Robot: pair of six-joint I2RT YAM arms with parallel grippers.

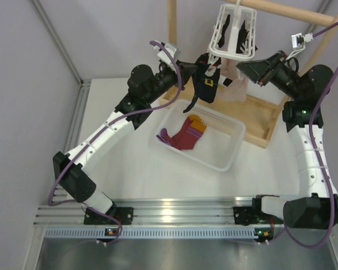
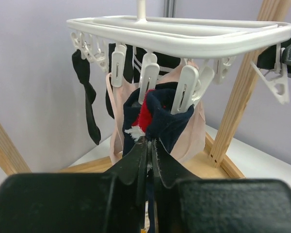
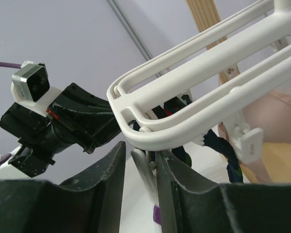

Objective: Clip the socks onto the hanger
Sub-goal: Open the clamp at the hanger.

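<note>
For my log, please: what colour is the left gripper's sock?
The sock is dark navy with a red-white patch; left wrist view.

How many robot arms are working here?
2. The left arm, on the left, has its left gripper shut on a navy sock under the white hanger; the right arm, on the right, has its right gripper straddling one peg.

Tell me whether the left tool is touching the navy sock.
Touching. The left wrist view shows the left tool shut on the navy sock, with the fabric pinched between its jaws.
</note>
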